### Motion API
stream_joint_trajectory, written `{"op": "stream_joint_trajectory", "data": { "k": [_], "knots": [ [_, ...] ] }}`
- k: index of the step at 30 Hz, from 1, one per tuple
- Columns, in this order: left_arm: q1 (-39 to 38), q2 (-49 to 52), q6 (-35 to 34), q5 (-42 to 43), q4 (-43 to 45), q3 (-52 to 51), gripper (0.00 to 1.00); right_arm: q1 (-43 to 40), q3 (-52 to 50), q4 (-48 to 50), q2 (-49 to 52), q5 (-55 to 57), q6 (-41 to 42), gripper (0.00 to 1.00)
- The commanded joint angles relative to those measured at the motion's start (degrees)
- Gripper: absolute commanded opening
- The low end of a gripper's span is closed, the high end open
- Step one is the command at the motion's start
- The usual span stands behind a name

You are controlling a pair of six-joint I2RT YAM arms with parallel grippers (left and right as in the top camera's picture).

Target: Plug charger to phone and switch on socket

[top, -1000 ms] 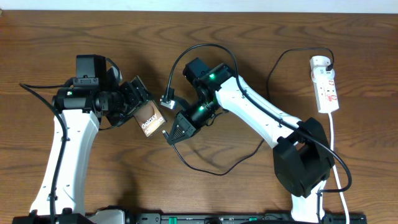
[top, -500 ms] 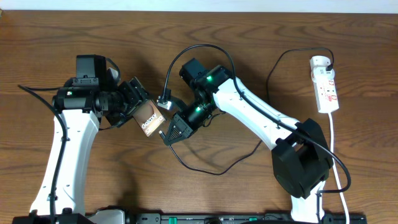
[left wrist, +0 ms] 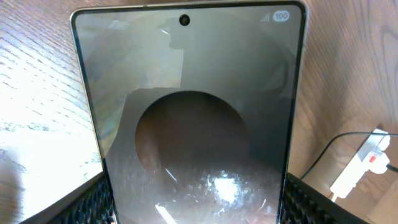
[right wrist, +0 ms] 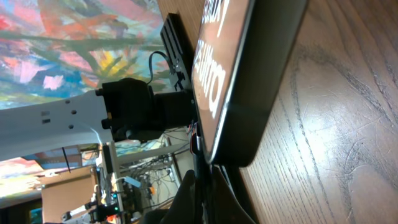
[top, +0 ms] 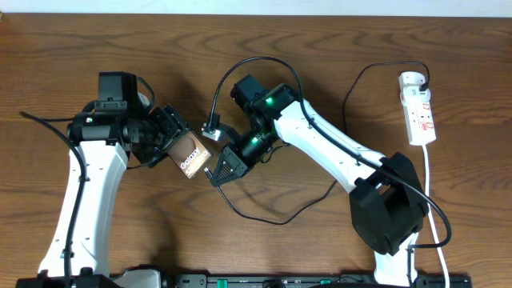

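Observation:
My left gripper is shut on the phone and holds it tilted above the table, "Galaxy" screen up. In the left wrist view the phone fills the frame between my finger pads. My right gripper is shut on the charger tip at the phone's lower end. In the right wrist view the shut fingers hold the thin black tip just short of the phone's dark end; it is not yet seated. The charger cable loops across the table to the socket at the far right.
A thicker white cord runs from the socket down the right edge. The right arm's own black cable arches above its wrist. The socket also shows in the left wrist view. The right arm's base stands at the front right.
My right gripper with the charger tip has moved a little left, closer to the phone's lower end. The left gripper with the phone has barely shifted.

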Motion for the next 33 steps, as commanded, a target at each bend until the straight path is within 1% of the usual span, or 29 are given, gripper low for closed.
{"op": "stream_joint_trajectory", "data": {
  "k": [1, 8, 12, 28, 33],
  "knots": [
    [-0.2, -0.3, -1.1, -0.7, 0.0, -0.1, 0.07, 0.3, -0.3, 0.5, 0.4, -1.4, 0.9, 0.01],
    [-0.2, -0.3, -1.1, -0.7, 0.0, -0.1, 0.07, 1.3, -0.3, 1.7, 0.4, -0.9, 1.8, 0.01],
    [-0.2, -0.3, -1.0, -0.7, 0.0, -0.1, 0.07, 1.7, -0.3, 2.0, 0.4, 1.4, 3.9, 0.01],
    [-0.2, -0.3, -0.4, 0.4, -0.4, -0.1, 0.07, 1.7, -0.3, 2.3, 0.4, 1.4, 3.9, 0.01],
    [-1.0, -0.3, 1.6, 0.4, -0.9, -0.1, 0.07, 1.7, -0.3, 2.6, 0.4, 1.4, 3.9, 0.01]
  ]
}}
